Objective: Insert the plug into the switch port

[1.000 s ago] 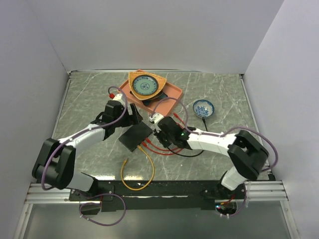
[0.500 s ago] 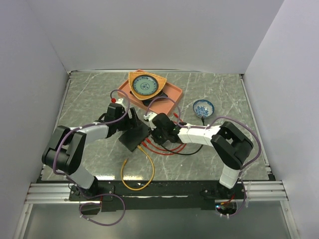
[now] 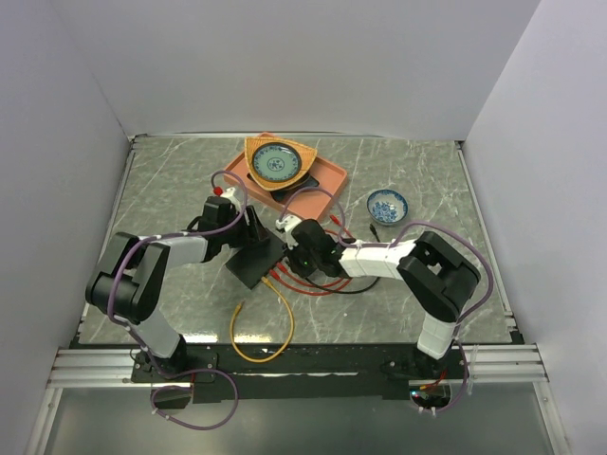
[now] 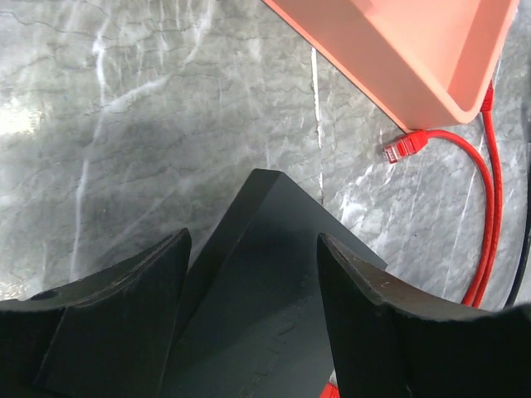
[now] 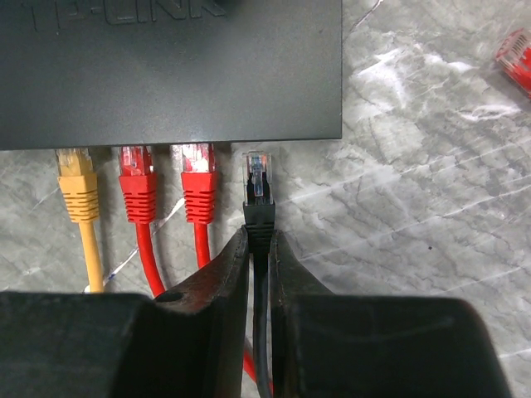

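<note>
Right gripper (image 5: 259, 245) (pinching plug (image 5: 258, 178)) has neared, perhaps touching, the switch port (image 5: 259, 146).

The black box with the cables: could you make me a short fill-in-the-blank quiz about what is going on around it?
1. The right tool holds a plug coloured ____.
2. Next to the yellow plug, ____ red plugs already sit in the switch.
3. The left tool straddles one ____ of the switch.

Missing words: black; two; corner.
</note>
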Controlling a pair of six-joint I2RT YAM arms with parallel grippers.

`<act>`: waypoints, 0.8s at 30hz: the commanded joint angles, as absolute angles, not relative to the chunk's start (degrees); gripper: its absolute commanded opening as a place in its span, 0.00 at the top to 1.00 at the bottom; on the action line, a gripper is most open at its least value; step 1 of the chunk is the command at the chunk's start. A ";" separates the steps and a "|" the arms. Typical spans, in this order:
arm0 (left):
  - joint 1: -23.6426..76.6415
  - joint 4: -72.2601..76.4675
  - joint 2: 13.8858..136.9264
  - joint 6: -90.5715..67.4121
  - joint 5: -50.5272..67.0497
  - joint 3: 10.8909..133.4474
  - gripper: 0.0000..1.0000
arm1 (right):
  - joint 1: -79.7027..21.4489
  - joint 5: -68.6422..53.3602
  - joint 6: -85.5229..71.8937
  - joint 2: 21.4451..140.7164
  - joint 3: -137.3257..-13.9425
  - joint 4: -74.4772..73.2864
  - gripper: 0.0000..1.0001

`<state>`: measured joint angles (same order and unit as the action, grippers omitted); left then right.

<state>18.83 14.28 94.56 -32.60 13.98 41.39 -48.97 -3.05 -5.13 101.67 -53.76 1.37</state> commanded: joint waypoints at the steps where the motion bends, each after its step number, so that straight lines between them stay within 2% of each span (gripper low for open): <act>1: 18.81 14.41 96.15 -32.43 16.26 41.13 0.32 | -48.78 -0.09 -6.24 101.43 -50.98 4.57 1.00; 24: 18.81 14.94 96.94 -32.87 18.46 41.48 0.33 | -48.87 3.43 -7.21 103.27 -51.59 6.24 1.00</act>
<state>18.65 15.16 95.18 -32.62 16.29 41.39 -48.99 0.69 -7.64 101.43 -51.33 6.83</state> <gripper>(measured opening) 0.674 0.165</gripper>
